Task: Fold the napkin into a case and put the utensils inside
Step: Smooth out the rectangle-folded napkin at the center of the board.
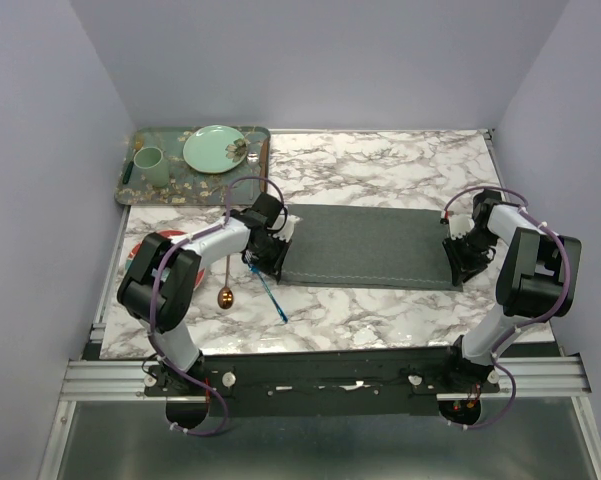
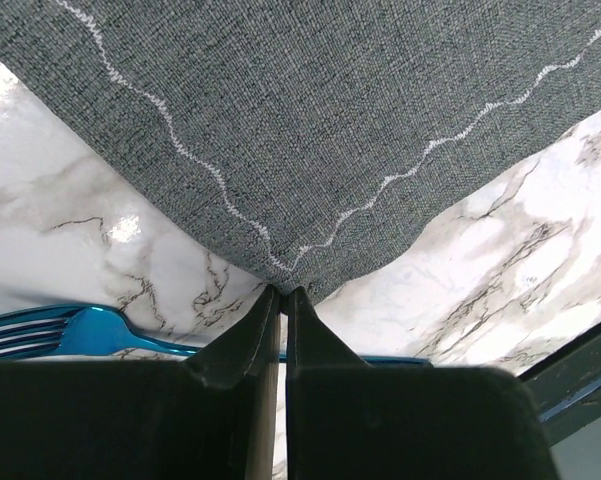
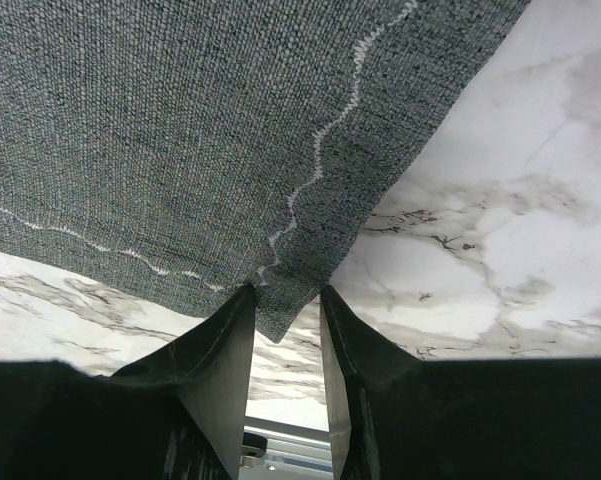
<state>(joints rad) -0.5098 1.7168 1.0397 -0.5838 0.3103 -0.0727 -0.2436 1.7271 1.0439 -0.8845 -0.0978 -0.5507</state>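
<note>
Both grippers are working at the near corners of the grey napkin (image 1: 365,245), which is lying flat on the marble table (image 1: 380,165).
The left gripper (image 2: 285,292) is pinching its corner, jaws nearly together. The right gripper (image 3: 285,295) is partly closed, the corner between its jaws. The blue fork (image 1: 271,293) is lying just beside the left gripper, the copper spoon (image 1: 225,285) near it, the tray (image 1: 180,188) well behind.

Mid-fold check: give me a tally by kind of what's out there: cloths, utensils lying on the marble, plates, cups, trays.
Cloths: 1 (napkin)
Utensils on the marble: 2 (blue fork, copper spoon)
Plates: 2 (green plate, red plate, partly hidden)
Cups: 1 (green cup)
Trays: 1 (patterned tray)
Total: 7
</note>
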